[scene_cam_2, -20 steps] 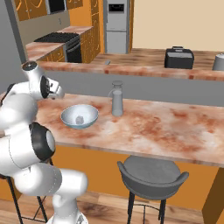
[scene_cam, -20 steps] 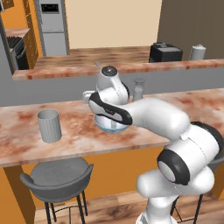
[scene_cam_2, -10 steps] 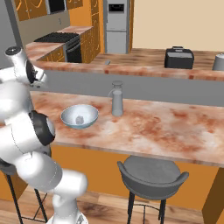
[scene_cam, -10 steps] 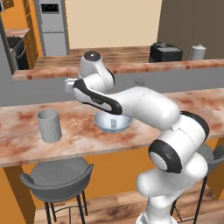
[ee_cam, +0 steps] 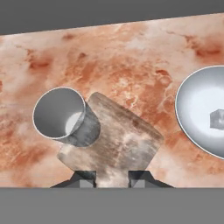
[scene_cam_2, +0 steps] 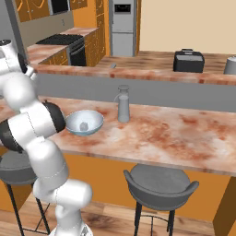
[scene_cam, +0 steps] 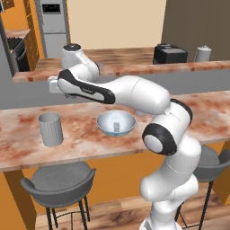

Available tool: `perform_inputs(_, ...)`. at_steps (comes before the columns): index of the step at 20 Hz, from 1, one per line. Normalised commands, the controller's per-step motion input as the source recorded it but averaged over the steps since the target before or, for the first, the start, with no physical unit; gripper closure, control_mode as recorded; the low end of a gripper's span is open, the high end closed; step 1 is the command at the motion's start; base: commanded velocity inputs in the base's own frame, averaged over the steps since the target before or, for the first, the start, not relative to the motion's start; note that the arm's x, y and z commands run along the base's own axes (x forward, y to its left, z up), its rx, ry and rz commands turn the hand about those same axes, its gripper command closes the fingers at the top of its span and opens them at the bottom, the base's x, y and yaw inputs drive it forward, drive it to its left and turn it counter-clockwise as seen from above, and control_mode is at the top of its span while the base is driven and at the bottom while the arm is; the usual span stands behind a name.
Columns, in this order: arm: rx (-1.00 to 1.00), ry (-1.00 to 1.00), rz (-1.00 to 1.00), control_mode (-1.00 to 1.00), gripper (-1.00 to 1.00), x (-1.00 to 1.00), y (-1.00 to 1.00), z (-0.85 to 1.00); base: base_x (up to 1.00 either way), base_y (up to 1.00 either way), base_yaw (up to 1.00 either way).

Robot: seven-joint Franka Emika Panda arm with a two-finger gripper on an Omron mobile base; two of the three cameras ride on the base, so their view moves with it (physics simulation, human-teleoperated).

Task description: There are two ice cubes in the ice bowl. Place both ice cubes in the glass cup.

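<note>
Marbled counter [scene_cam: 81, 139] carries the glass cup [ee_cam: 65, 116] and, well apart from it, the ice bowl [ee_cam: 201, 109] holding one ice cube [ee_cam: 216, 119]. End effector [ee_cam: 113, 177] hovers near the cup, jaws narrowed on a second cube [ee_cam: 111, 142], evidently positioning for release.

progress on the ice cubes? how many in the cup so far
Done: none visible in the glass cup; its inside looks bare. In hand: one ice cube sits between the gripper fingertips, carried above the counter near the cup, not yet over its mouth. Left: drop this cube in, then fetch the second cube lying in the ice bowl and place it too.
</note>
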Motion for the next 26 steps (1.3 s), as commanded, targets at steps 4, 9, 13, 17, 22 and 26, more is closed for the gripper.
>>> perform_inputs(4,0.0,0.01,0.0,-1.0,1.0,0.0,0.41,-0.22,0.0,0.0,0.0)
perform_inputs(9,0.0,0.0,0.0,-1.0,1.0,0.0,0.45,-0.1,0.0,0.0,0.0)
perform_inputs(13,0.0,0.0,0.0,-1.0,1.0,0.0,0.38,-0.13,0.0,0.0,0.0)
perform_inputs(17,-0.02,0.0,0.0,-1.0,1.0,0.0,0.23,-0.32,0.0,0.0,0.0)
perform_inputs(22,0.0,0.0,0.0,-1.0,1.0,0.0,0.11,-0.41,0.0,0.0,0.0)
perform_inputs(26,0.0,0.0,0.0,-1.0,1.0,0.04,0.06,-0.42,0.0,0.0,0.0)
